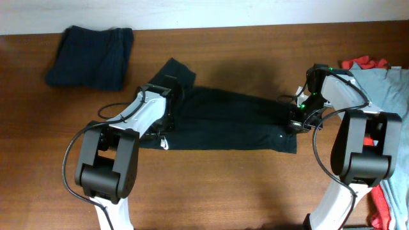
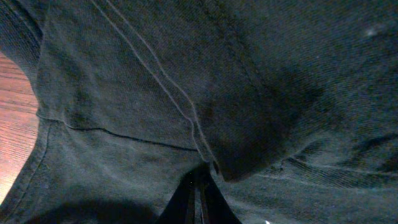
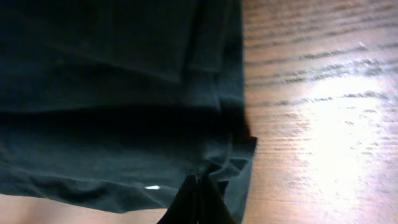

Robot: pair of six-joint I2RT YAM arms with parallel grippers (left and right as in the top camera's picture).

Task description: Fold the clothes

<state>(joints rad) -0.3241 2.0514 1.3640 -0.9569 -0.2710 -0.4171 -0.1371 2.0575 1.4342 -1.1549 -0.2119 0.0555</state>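
The black T-shirt (image 1: pixel 223 121) is lying mid-table (image 1: pixel 223 185), its long axis running from 9 o'clock to 3 o'clock in the overhead view. The left gripper (image 1: pixel 164 126) is pinching fabric at the 9 o'clock end, fingers pressed together. The right gripper (image 1: pixel 296 121) is likewise pinching the hem at the 3 o'clock end, so each arm is sitting nearest its own end.
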